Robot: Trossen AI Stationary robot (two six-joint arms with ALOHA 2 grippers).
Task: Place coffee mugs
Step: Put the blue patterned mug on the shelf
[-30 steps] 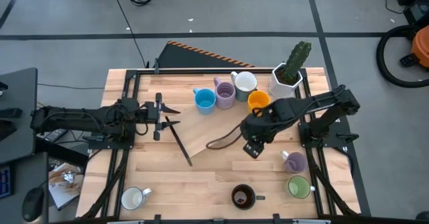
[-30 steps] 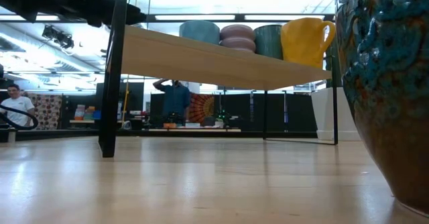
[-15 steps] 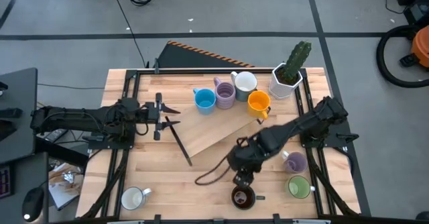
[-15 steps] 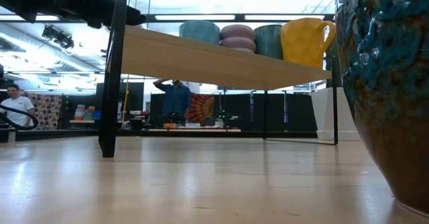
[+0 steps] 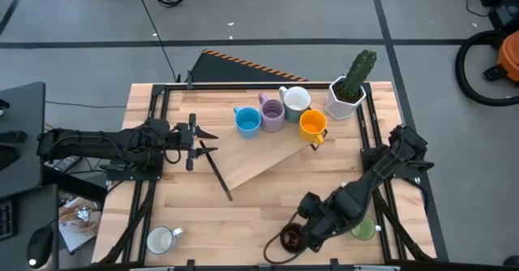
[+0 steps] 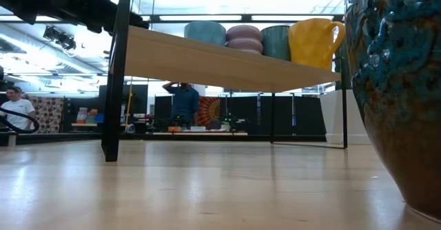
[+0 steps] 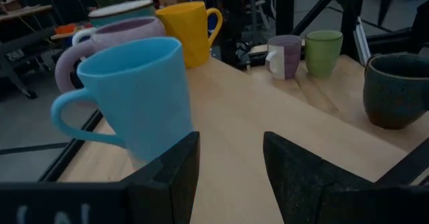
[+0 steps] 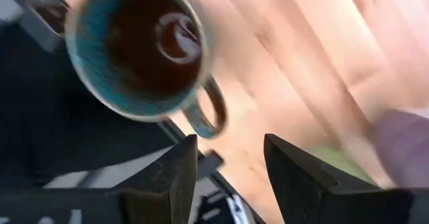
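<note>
Near the front edge of the wooden surface (image 5: 259,198), the right gripper (image 5: 312,232) is held well above one side of the dark brown mug (image 5: 290,238). Its fingers (image 8: 175,177) are seen apart in the right wrist view, with nothing between them, and the mug's rim and handle lie below them. The green mug (image 5: 365,229) is partly hidden under the right arm, and one lavender mug (image 7: 285,55) is covered by that arm from above, though it is seen beside the green one in the left wrist view. A dark cable (image 5: 280,251) hangs in a loop from the right arm by the brown mug.

At the left side of the surface, the left gripper (image 5: 195,141) is held level, its fingers (image 7: 171,174) apart and empty, pointed toward the mugs on the raised board (image 5: 259,153). On that board a row is formed by the blue mug (image 5: 247,121), the second lavender mug (image 5: 272,113), a white mug (image 5: 296,101) and the orange mug (image 5: 312,125). The white cactus pot (image 5: 347,96) stands just beside the row at the far right corner. Another white mug (image 5: 160,240) is set alone at the front left corner, well apart from the rest.
</note>
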